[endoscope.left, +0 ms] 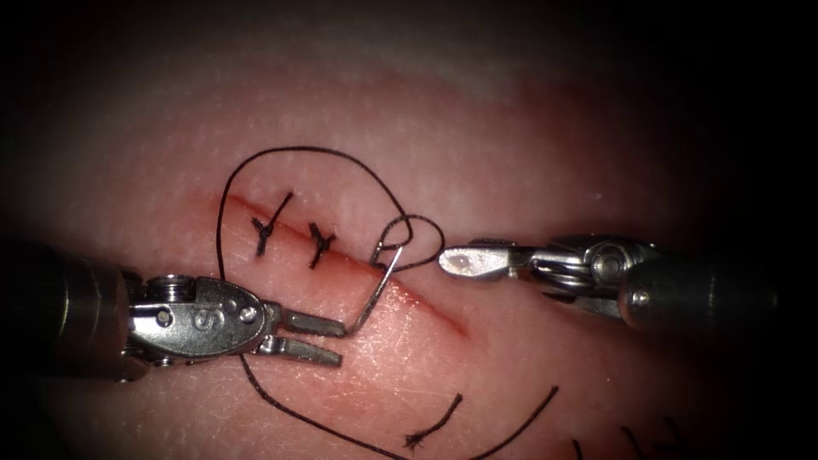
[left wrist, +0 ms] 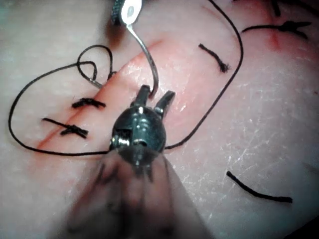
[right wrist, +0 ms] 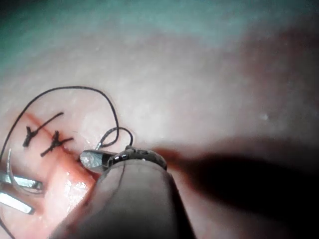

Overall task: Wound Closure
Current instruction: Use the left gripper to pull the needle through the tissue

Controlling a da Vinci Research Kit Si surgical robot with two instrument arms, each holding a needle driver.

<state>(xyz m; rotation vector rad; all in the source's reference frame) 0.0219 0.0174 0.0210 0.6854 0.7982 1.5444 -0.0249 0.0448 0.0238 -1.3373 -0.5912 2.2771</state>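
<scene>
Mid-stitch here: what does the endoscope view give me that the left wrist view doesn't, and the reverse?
Endoscope view: the right arm's steel tool with its wrist, jaws shut and empty, standing clear to the right of the curved steel needle. Left wrist view: that needle's end lies between the open jaws of the left arm's steel tool, ungripped. Both: the red cut in the pale tissue, two knotted black stitches and the looping black thread. Whether the needle is in the tissue I cannot tell.
</scene>
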